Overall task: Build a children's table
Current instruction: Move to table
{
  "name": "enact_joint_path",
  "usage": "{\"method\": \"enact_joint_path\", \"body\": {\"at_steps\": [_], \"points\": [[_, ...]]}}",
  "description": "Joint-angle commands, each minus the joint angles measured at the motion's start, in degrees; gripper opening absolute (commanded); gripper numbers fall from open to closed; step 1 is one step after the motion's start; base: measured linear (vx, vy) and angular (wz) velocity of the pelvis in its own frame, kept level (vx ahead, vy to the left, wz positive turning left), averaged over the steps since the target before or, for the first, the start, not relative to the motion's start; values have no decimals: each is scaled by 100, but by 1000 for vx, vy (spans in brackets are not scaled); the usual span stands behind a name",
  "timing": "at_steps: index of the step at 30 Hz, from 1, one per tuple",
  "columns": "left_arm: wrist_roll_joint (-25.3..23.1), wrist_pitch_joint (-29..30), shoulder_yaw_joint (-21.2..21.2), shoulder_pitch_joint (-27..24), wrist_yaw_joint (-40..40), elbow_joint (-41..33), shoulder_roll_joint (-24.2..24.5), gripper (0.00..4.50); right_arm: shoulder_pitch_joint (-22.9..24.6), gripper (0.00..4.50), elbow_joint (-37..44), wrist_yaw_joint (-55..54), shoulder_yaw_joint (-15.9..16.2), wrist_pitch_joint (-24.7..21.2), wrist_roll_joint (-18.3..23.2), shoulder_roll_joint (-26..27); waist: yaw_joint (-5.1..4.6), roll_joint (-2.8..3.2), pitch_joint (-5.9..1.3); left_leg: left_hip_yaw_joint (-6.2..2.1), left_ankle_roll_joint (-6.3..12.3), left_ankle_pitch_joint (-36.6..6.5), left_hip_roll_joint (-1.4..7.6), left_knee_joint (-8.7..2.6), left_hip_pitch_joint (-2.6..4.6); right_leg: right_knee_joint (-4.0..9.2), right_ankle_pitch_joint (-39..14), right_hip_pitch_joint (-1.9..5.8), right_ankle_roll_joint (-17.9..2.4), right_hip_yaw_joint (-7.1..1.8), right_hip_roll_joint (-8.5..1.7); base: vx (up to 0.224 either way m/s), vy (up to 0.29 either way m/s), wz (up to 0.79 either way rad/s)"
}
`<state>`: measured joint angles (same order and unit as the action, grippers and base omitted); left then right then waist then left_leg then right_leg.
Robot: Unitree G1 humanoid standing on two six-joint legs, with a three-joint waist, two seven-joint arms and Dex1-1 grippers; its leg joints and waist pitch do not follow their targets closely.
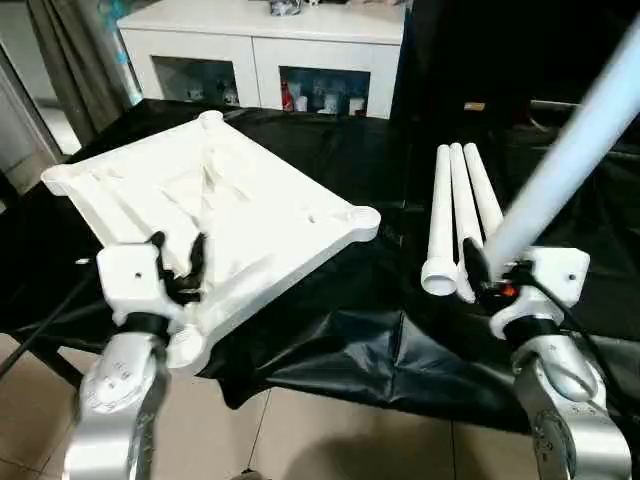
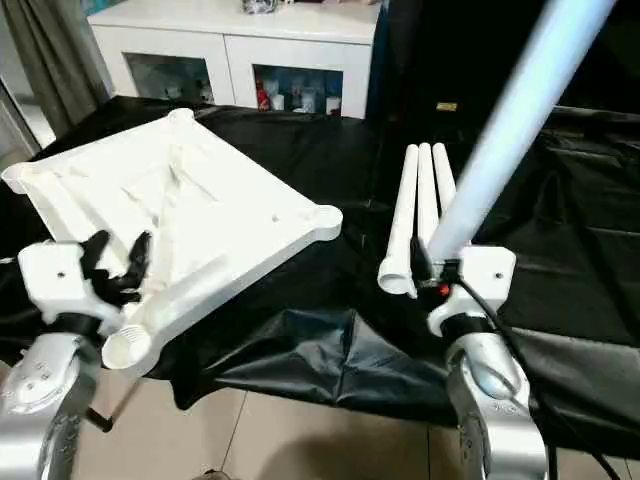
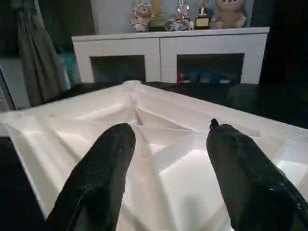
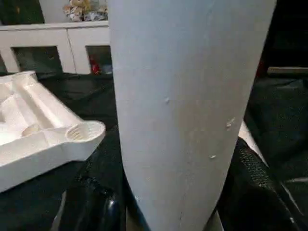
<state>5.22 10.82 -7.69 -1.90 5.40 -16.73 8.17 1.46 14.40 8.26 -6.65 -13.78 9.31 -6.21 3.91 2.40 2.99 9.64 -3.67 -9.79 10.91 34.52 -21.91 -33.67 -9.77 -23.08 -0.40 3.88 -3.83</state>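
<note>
Starting at the left, the tabletop (image 1: 215,215) lies upside down, ribbed side up, on a black cloth (image 1: 340,340) that covers the work surface. Its near corner socket (image 2: 125,347) juts past the cloth's front edge over the tiled floor (image 1: 300,440). The left gripper (image 1: 178,262) sits above that near corner with its fingers (image 3: 103,168) spread, gripping nothing; they straddle the ribs without a visible pinch.

Risk one: the overhanging corner. Any downward push there could, in my judgement, tip or slide the top off the front edge, since the glossy cloth looks slippery and bunches into folds at mid-front.

In the middle, bare cloth separates the top's right corner socket (image 1: 362,218) from three spare legs (image 1: 458,215), which lie side by side near the right half of the surface, open ends toward the front.

On the right, the right gripper (image 1: 490,275) is clamped on a fourth leg (image 1: 570,150), held raised and slanting up and away to the right.

Risk two: that long leg swings wide. Carried leftward toward a socket, its far end could sweep the dark furniture behind, and its lower end passes just beside the spare legs, which would roll if nudged.

Open room is best over the middle cloth.
</note>
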Motion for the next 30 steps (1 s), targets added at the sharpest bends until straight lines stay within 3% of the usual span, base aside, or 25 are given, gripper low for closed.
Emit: {"method": "enact_joint_path", "body": {"at_steps": [1, 4, 6, 7, 10, 11, 12, 13, 14, 15, 16, 17, 18, 19, 20, 21, 22, 23, 24, 25, 26, 27, 28, 29, 30], "points": [[-84, -30, 123, -13, 31, 5, 57, 286, 24, 192, -13, 26, -19, 56, 105, 32, -77, 56, -248, -139, -72, -2960, 138, -513, 218, 661, -3177, 60, 40, -137, -261, 0, 0, 0], [-137, -34, 210, -12, 19, 54, 64, 286, 61, 192, -11, 24, -19, 83, 142, 78, -156, 54, -241, -168, -61, -3023, 115, -527, 176, 702, -3350, 126, 116, -93, -281, 0, 0, 0], [-163, -73, 260, -5, 91, 112, 52, 286, 104, 192, -61, 28, -11, 115, 112, 109, -227, 66, -227, -177, -58, -3135, 95, -509, 186, 764, -3607, 105, 195, -53, -286, 0, 0, 0], [-175, -85, 277, 2, 111, 132, 62, 286, 116, 192, -70, 39, 2, 108, 118, 115, -275, 69, -226, -183, -31, -3155, 78, -497, 168, 783, -3713, 133, 232, -21, -300, 0, 0, 0], [-211, -113, 288, 60, 128, 211, 95, 286, 134, 192, -83, 56, 53, 89, 134, 126, -318, 79, -214, -169, 208, -3087, 28, -445, 120, 849, -4174, 215, 229, 43, -462, 0, 0, 0], [-201, -114, 275, 83, 119, 225, 99, 286, 136, 192, -86, 59, 77, 97, 128, 123, -349, 73, -195, -147, 319, -3065, -4, -377, 148, 935, -4470, 221, 268, 146, -559, 0, 0, 0], [-171, -109, 260, 100, 115, 224, 106, 286, 136, 192, -89, 56, 93, 103, 120, 128, -363, 75, -184, -132, 356, -3048, -14, -333, 171, 987, -4605, 222, 290, 189, -614, 0, 0, 0], [-158, -105, 256, 103, 114, 220, 109, 286, 135, 192, -91, 53, 97, 104, 116, 132, -428, 53, -160, -117, 419, -3049, -20, -249, 211, 1091, -4826, 251, 414, 356, -706, 0, 0, 0], [-157, -114, 259, 96, 105, 216, 118, 286, 131, 192, -103, 49, 111, 105, 101, 131, -481, 190, -61, -33, 369, -3608, 80, -512, 143, 933, -4573, 422, 486, 756, -497, 65, 51, -12], [-160, -111, 263, 92, 106, 215, 122, 286, 125, 192, -113, 46, 118, 104, 94, 131, -336, 294, -65, -15, 317, -4209, 221, -997, -437, -447, -3398, 986, 230, 656, -296, 65, 51, -12], [-160, -111, 263, 92, 106, 215, 122, 286, 125, 192, -113, 46, 118, 104, 94, 131, 67, 285, -97, 328, 304, -4523, 227, -1177, -533, -1021, -1789, 876, -142, 344, -68, 76, 15, 2], [-171, -117, 261, 88, 116, 219, 120, 286, 117, 192, -127, 44, 123, 105, 88, 132, -155, -240, -279, 201, 281, -3164, 119, -300, 71, -286, -4238, 338, 674, -387, -566, 20, -89, 13], [-179, -124, 263, 86, 126, 225, 121, 286, 113, 192, -138, 43, 131, 106, 82, 136, 38, -143, -142, -60, 237, -1918, -13, 716, 423, 909, -6073, -328, 527, -743, -1421, 20, -89, 13], [-189, -134, 267, 88, 139, 237, 127, 286, 108, 192, -153, 43, 145, 108, 74, 141, 10, -183, -233, -634, 505, -671, -219, 1037, -478, 608, -5344, 460, 332, -1103, -1583, 90, -20, -7], [-191, -138, 271, 97, 145, 252, 133, 286, 104, 192, -162, 47, 164, 106, 66, 142, 170, -133, -236, -720, 505, -786, -29, 764, -522, 464, -4094, 462, -126, -1034, -1458, 28, 111, 0], [-192, -141, 272, 103, 147, 260, 135, 286, 103, 192, -166, 49, 176, 108, 60, 142, 198, -100, -241, -705, 616, -854, -22, 604, -389, 397, -3493, 373, -491, -928, -1261, 28, 111, 0], [-193, -137, 284, 117, 162, 271, 145, 286, 91, 192, -179, 48, 186, 108, 56, 145, 213, 90, -372, -508, 976, -534, -87, 205, -76, 209, -2261, 285, -1055, -580, -702, -61, 125, 37], [-195, -136, 288, 119, 167, 273, 149, 286, 89, 192, -182, 48, 189, 107, 56, 145, 71, 237, -431, -425, 1809, -364, -89, -34, 240, -82, -1384, -5, -1115, -278, -157, -82, 115, 30], [-203, -133, 302, 122, 181, 277, 164, 286, 83, 192, -183, 47, 194, 106, 54, 146, -69, 158, -398, -403, 2220, -419, -81, -61, 231, -112, -1185, -25, -1121, -198, -76, -82, 115, 30], [-236, -131, 307, 139, 152, 289, 171, 286, 66, 192, -182, 43, 198, 95, 54, 149, -72, 302, -426, -391, 2576, -526, -71, -134, 261, -167, -1077, -14, -1031, -120, -61, -72, 126, 12], [-297, -161, 315, 160, 94, 299, 190, 286, 63, 192, -165, 45, 196, 84, 57, 151, -119, 304, -389, -385, 2494, -872, -43, -262, 202, -162, -1115, 9, -875, -78, -35, -39, 164, 9], [-297, -161, 315, 160, 94, 299, 190, 286, 63, 192, -165, 45, 196, 84, 57, 151, -119, 304, -389, -385, 2494, -872, -43, -262, 202, -162, -1115, 9, -875, -78, -35, -39, 164, 9], [-319, -128, 327, 177, 90, 305, 215, 286, 64, 192, -157, 49, 196, 81, 58, 151, -150, 263, -355, -344, 1814, -1709, -44, -390, 135, -41, -1217, 57, -702, -115, -119, -51, 148, 8], [-335, -103, 333, 203, 97, 348, 227, 286, 53, 192, -154, 54, 211, 70, 59, 141, -159, 249, -351, -359, 1452, -2081, -26, -437, 120, 12, -1260, 90, -639, -147, -157, -57, 114, 5], [-321, -83, 324, 206, 104, 364, 216, 286, 49, 192, -153, 56, 220, 65, 60, 135, -173, 257, -358, -447, 510, -2783, 41, -536, 108, 62, -1177, 164, -426, -227, -212, -57, 114, 5]]}}
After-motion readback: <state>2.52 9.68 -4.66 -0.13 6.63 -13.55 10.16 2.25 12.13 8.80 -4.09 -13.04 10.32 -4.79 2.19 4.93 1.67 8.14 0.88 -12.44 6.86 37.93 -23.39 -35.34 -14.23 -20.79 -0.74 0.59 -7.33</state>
